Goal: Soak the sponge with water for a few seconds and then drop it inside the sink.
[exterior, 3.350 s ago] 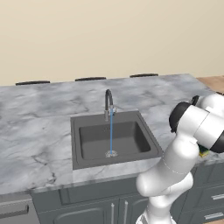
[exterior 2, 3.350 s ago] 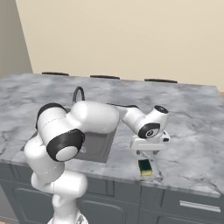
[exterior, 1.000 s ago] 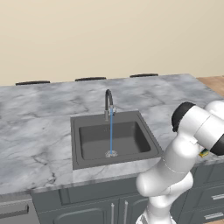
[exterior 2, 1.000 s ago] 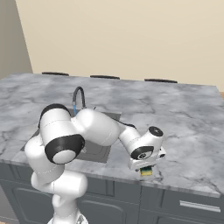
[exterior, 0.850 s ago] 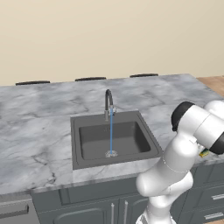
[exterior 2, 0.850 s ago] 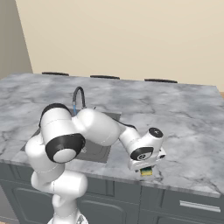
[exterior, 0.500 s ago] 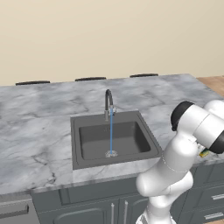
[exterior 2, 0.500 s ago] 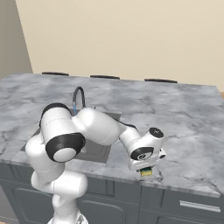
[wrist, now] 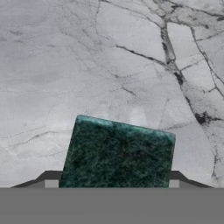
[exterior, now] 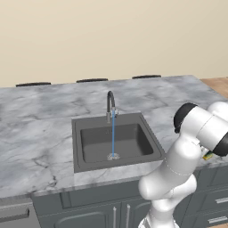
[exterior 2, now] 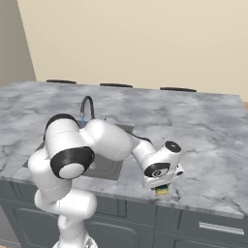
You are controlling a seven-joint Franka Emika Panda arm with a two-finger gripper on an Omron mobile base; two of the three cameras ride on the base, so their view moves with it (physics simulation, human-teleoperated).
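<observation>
The sponge (wrist: 116,153) lies green side up on the marble counter, close under the hand, and its yellow edge (exterior 2: 162,191) peeks out below the hand near the counter's front edge. My gripper (wrist: 112,183) is down over it, and the fingertips (wrist: 51,183) press against its two sides. In the left base view a sliver of the sponge (exterior: 207,156) shows behind the arm. The sink (exterior: 89,142) sits to the left of the hand, apart from it. Water (exterior: 113,133) runs in a thin blue stream from the faucet (exterior: 110,100) to the drain.
The grey marble counter (exterior: 40,133) surrounds the basin on all sides. The sink (exterior 2: 107,168) is partly hidden by my arm in the right base view, with the faucet (exterior 2: 87,104) behind it. Cabinet fronts with drawers (exterior 2: 208,227) run below the counter edge.
The hand came down from above onto the sponge. Over the last second the jaws closed in on the sponge's sides while the arm stayed nearly still.
</observation>
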